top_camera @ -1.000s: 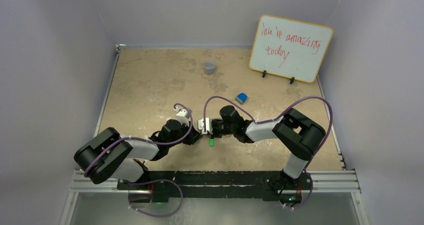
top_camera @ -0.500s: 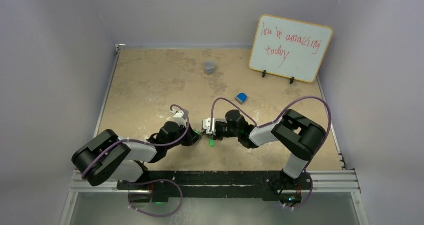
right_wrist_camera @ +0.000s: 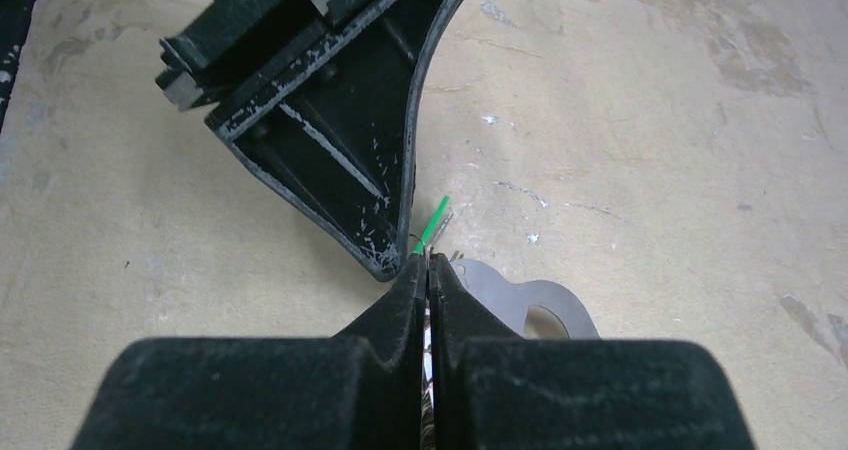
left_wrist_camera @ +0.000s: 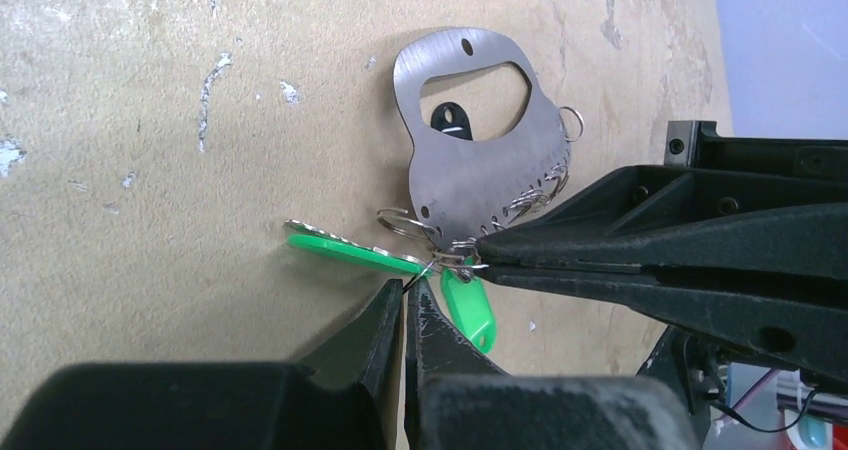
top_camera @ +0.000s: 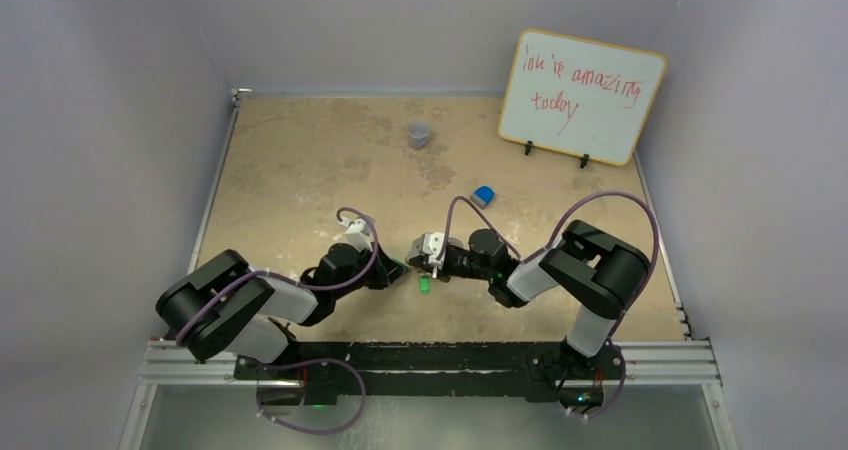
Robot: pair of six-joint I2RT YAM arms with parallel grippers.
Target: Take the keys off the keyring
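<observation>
1. Both arms meet low over the near middle of the counter (top_camera: 300, 170). The keyring (left_wrist_camera: 480, 180) lies flat there, with the keys (left_wrist_camera: 345, 252) fanned out at its near edge on small wire rings (left_wrist_camera: 400, 220). One dark-headed key shows through the keyring's hole.
2. The left end effector (left_wrist_camera: 405, 295) is pinched fully closed, its tips right at the ring of a green key. The right end effector (left_wrist_camera: 480, 260) is also closed down to nothing, on the tangle of rings at the keyring's edge. I cannot tell whether either one really grips the wire.
3. Risks, as I judge them:
   - The rings are thin and springy, so a pull could slip off them.
   - A pull might drag the whole bunch along instead of freeing a key.
   - The two sets of tips nearly touch, so any sideways move could knock them together.
4. A whiteboard (top_camera: 582, 95) at the far right reads "you're amazing today" in red. I see no brand marks.
</observation>
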